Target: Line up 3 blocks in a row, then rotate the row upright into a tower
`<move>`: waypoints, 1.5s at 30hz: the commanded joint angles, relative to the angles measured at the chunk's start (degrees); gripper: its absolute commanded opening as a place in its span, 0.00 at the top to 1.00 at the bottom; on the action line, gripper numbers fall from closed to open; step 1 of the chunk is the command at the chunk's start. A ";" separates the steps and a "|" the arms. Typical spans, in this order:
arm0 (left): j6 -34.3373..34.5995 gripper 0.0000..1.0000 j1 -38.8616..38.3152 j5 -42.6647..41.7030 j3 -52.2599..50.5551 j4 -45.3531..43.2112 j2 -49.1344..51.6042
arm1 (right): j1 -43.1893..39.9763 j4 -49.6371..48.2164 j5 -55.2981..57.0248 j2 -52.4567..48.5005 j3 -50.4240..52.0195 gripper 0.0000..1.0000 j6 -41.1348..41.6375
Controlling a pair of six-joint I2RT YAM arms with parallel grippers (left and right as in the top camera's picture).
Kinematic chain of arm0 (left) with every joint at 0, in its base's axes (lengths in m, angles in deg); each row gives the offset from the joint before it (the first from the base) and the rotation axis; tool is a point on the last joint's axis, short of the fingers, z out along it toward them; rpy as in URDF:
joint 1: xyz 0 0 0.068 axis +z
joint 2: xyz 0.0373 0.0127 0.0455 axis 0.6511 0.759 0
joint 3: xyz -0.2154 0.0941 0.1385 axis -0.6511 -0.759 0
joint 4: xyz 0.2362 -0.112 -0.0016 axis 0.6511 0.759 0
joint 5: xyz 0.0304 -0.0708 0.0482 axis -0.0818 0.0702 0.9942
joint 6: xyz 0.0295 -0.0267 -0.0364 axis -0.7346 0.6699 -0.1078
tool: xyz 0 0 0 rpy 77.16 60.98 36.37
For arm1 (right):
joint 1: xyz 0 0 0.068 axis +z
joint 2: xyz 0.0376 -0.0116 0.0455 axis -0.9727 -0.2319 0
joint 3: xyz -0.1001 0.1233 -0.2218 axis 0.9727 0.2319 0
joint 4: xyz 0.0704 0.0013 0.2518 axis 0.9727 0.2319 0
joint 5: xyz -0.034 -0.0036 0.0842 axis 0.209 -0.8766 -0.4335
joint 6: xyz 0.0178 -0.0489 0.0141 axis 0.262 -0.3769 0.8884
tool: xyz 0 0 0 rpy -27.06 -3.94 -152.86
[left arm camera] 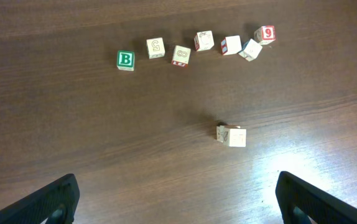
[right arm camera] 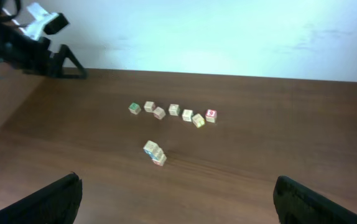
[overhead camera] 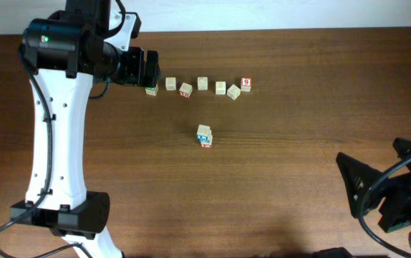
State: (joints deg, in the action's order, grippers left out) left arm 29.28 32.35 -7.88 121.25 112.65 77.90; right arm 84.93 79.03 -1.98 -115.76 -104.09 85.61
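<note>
The blocks [overhead camera: 205,135] are small pale wooden cubes with blue and red-orange print, huddled together and touching in the middle of the table. They also show as the blocks [left arm camera: 231,135] and the blocks [right arm camera: 154,152]; whether one rests on another I cannot tell. My left gripper [overhead camera: 152,69] hangs open at the far left, well away from them, its jaws wide in the left wrist view [left arm camera: 178,204] with nothing between. My right gripper [overhead camera: 349,185] is open at the near right, also empty [right arm camera: 178,202].
A curved row of several other cubes lies beyond the cluster, from a green "B" cube [left arm camera: 125,60] at its left end to a red "9" cube [overhead camera: 245,84] at its right end. The white left arm [overhead camera: 55,143] spans the table's left side.
</note>
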 commanded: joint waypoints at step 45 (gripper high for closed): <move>-0.68 0.01 -0.09 -0.42 0.46 -0.04 0.00 | -5.75 -83.45 7.17 58.40 119.40 0.02 -9.20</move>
State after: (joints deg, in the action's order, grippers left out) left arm 29.28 32.35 -7.88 121.25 112.67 77.90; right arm 79.55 -4.34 4.66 -58.06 14.77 76.21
